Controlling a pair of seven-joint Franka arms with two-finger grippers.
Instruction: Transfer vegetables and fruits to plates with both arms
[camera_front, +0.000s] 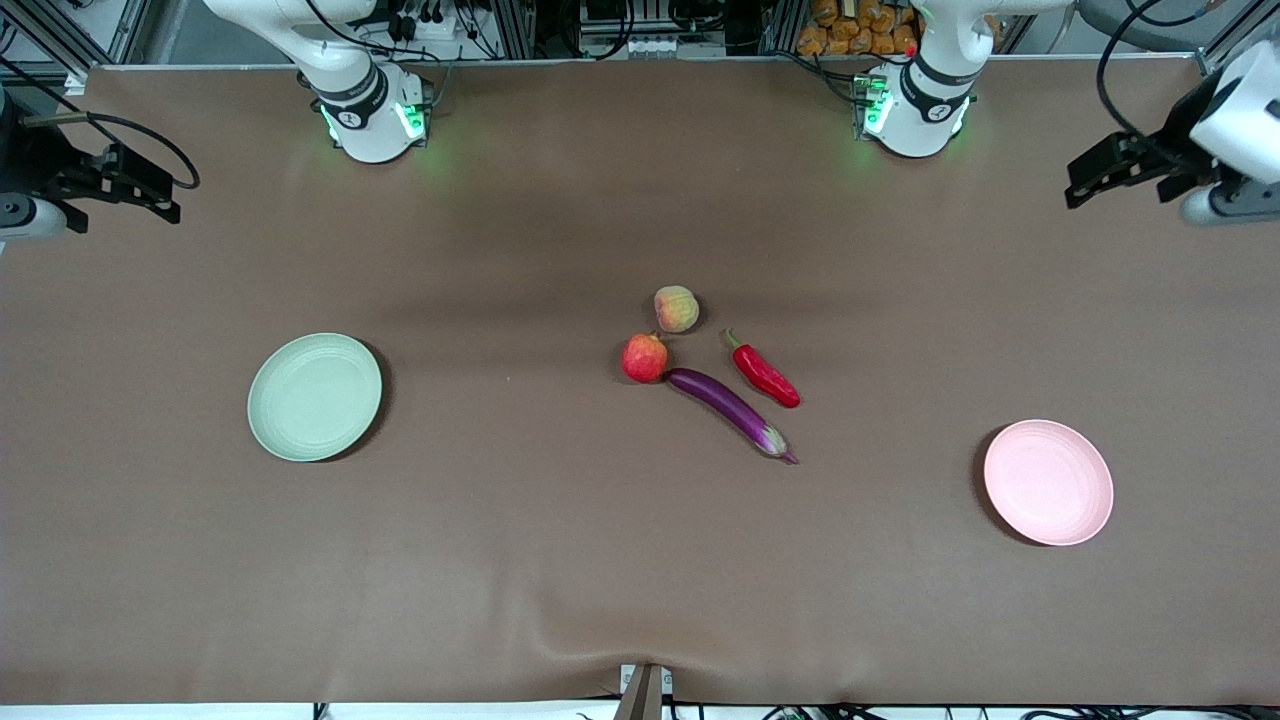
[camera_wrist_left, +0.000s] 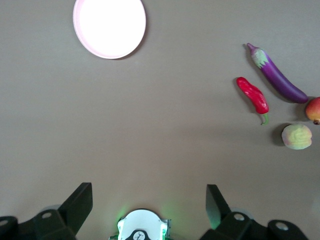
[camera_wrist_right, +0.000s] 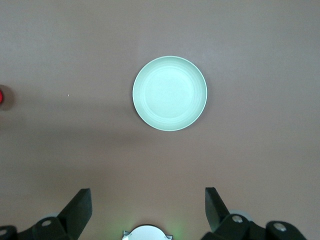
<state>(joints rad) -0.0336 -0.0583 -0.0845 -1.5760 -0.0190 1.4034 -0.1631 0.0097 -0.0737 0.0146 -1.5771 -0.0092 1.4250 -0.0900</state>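
Hovering high with both the left claw and right claw wide open, gripping nothing; lying mid-surface: peach, pomegranate, eggplant, chili, between green plate and pink plate.

Glossy eggplant and chili pepper; matte plates; brown cloth-like table cover

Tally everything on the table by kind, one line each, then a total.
Vegetables: 2, the eggplant and the chili pepper
Fruits: 2, the pomegranate and the peach
Plates: 2, the green plate and the pink plate, both bare
Total: 6
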